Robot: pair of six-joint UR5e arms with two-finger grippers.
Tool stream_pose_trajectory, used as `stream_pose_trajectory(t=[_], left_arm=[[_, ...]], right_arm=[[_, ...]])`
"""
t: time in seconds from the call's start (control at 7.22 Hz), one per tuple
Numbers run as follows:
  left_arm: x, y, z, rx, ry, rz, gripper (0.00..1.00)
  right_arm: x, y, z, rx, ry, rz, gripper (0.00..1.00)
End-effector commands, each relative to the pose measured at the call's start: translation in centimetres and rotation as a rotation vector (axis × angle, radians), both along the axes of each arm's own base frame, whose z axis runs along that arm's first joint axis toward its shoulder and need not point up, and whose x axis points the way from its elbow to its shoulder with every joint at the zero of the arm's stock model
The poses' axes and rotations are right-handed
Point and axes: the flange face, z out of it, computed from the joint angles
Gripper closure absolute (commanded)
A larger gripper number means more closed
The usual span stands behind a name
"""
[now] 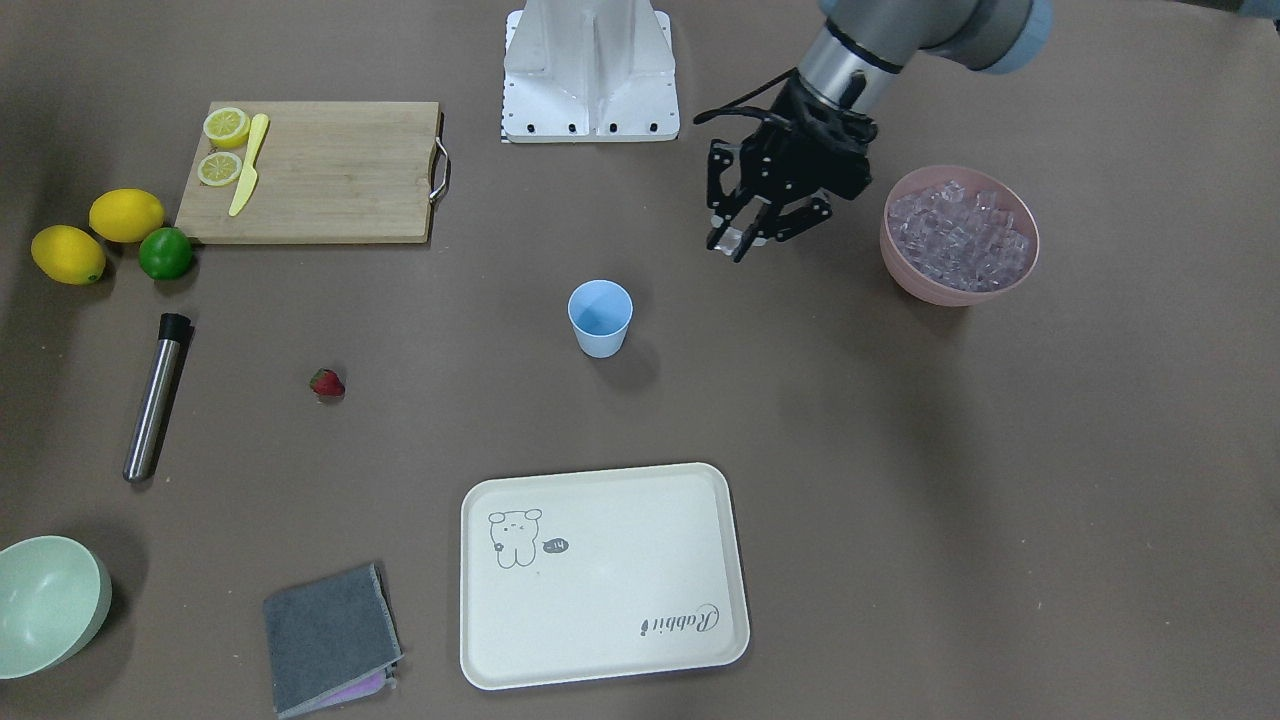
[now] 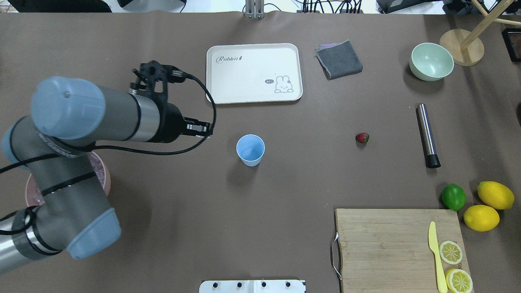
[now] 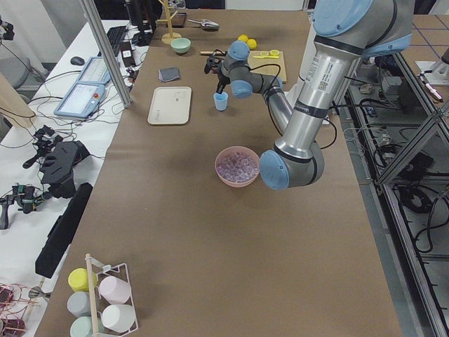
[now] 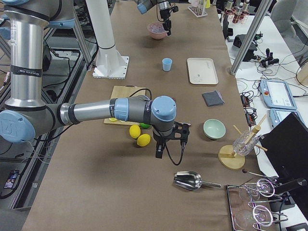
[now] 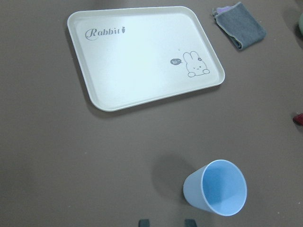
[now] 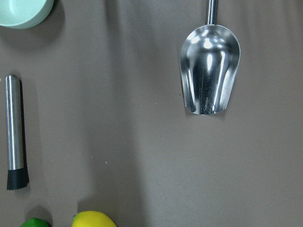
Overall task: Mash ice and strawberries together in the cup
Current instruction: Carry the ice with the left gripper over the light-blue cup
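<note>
The light blue cup (image 1: 600, 318) stands upright mid-table and looks empty in the left wrist view (image 5: 218, 189). My left gripper (image 1: 740, 240) hangs above the table between the cup and the pink bowl (image 1: 905, 270). It is shut on a small clear ice cube. Only its fingertips (image 5: 144, 221) show in the wrist view, and the cube is hidden there. The pink bowl is full of ice (image 1: 960, 230). The strawberry (image 1: 327, 383) lies alone on the table. My right gripper (image 4: 161, 144) hovers far from the cup near the lemons. It is wide open.
A steel muddler (image 1: 155, 398) lies beyond the strawberry. A cream tray (image 1: 600, 650), grey cloth (image 1: 325, 635) and pale green bowl (image 1: 50, 600) are on the operators' side. A cutting board (image 1: 330, 170) holds lemon halves and a knife; lemons and a lime sit beside it. A metal scoop (image 6: 209, 78) lies under the right wrist.
</note>
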Motion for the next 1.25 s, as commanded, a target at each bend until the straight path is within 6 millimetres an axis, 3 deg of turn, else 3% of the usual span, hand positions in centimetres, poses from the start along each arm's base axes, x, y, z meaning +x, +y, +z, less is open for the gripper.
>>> stream_pose_trajectory(t=[0.0,0.28,0.42,1.11], left_arm=[[7.0,1.5,-2.5,-0.007,-0.008,-0.061,1.00],[10.9,1.8,-0.9,0.002,-0.027,-0.072,1.00],[11.9,1.5,0.1,0.006,-0.025,-0.074,1.00],[12.7,1.2,0.4,0.003,-0.032,-0.074,1.00]], right_arm=[[0.0,-0.1,-0.2,0.016,0.001,0.000,0.00],[0.0,-0.1,-0.2,0.016,-0.001,0.000,0.00],[0.0,-0.1,-0.2,0.016,-0.001,0.000,0.00],[0.0,-0.1,-0.1,0.013,-0.001,0.001,0.00]])
